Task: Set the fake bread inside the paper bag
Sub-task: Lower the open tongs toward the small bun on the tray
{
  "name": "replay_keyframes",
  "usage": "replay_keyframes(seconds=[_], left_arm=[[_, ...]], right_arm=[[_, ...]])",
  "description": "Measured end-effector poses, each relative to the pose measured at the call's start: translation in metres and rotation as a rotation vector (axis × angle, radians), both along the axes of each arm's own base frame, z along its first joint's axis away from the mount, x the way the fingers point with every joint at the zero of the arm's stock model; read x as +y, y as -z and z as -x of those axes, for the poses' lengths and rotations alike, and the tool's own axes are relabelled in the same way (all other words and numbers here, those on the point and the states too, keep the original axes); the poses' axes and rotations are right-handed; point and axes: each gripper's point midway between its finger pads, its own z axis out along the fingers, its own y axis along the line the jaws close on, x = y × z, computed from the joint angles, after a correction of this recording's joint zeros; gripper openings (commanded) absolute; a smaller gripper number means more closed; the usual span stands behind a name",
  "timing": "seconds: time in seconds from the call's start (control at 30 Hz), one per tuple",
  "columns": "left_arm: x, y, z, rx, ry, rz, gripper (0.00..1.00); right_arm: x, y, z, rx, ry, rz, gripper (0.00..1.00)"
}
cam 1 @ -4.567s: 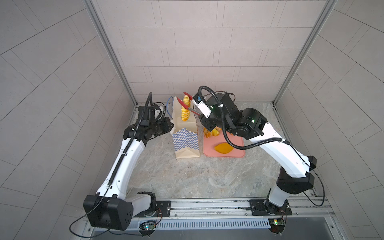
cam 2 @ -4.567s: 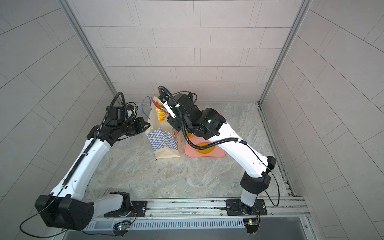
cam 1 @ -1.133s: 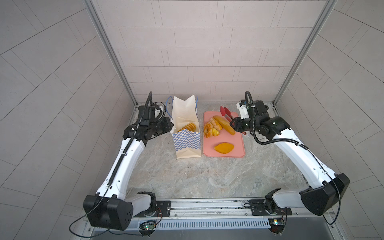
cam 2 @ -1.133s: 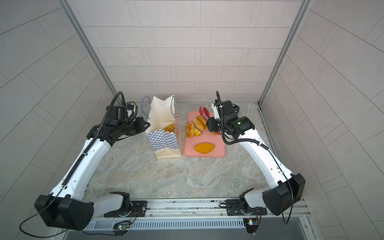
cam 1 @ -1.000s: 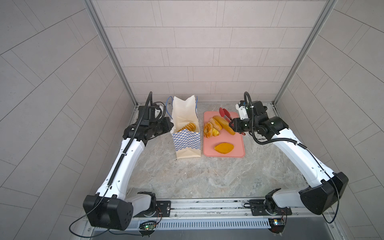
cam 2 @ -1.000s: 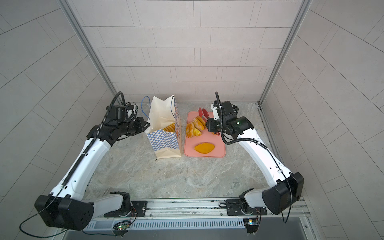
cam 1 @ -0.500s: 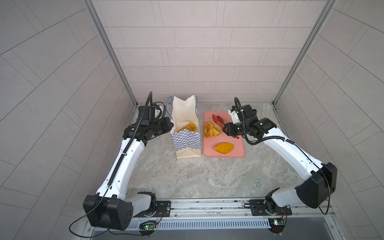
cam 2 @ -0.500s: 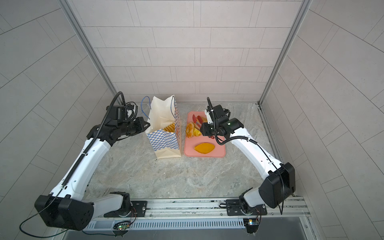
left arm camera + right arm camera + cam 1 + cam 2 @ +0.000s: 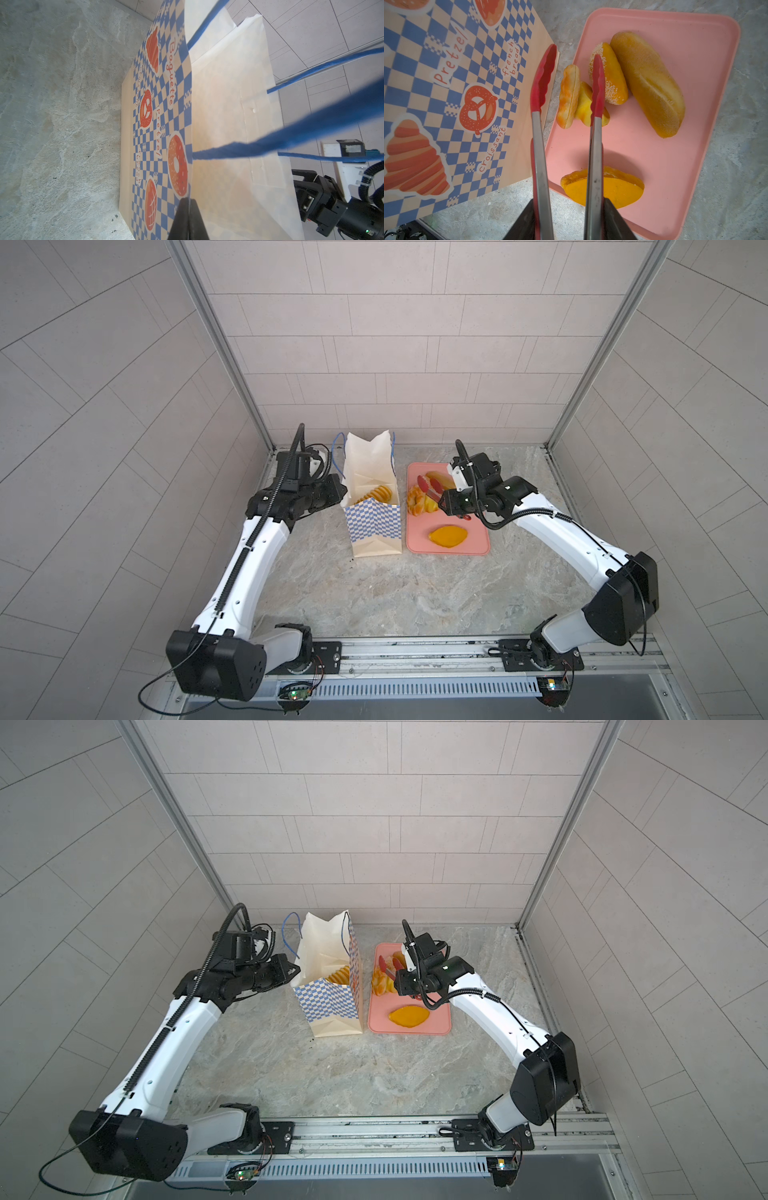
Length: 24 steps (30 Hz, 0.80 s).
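Your left pincer (image 9: 188,200) is pressed together on the bag (image 9: 224,116) rim. Your right pincer (image 9: 569,205) clamps red tongs (image 9: 543,83), their tips apart above the bread (image 9: 648,83) on the pink tray (image 9: 695,62), at the bag's 3 o'clock. One twisted piece (image 9: 376,493) lies inside the bag.

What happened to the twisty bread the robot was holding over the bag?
The right gripper dropped the twisty bread from the tongs into the bag, swung away, then came back over the tray, tongs open above the small breads. The left gripper still pinches the bag's edge; the tray's breads stayed put.
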Motion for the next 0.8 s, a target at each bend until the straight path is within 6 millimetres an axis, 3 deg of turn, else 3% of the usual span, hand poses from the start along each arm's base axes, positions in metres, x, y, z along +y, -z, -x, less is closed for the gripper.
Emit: replay_keyframes(seconds=[0.33,0.8], left_arm=[[0.0,0.0,0.0,-0.001,0.0,-0.002,0.0],[0.0,0.0,0.0,-0.001,0.0,-0.003,0.0]], right_arm=[[0.01,0.026,-0.002,0.044,-0.013,0.048,0.49],[0.013,0.043,-0.004,0.071,-0.016,0.088,0.44]])
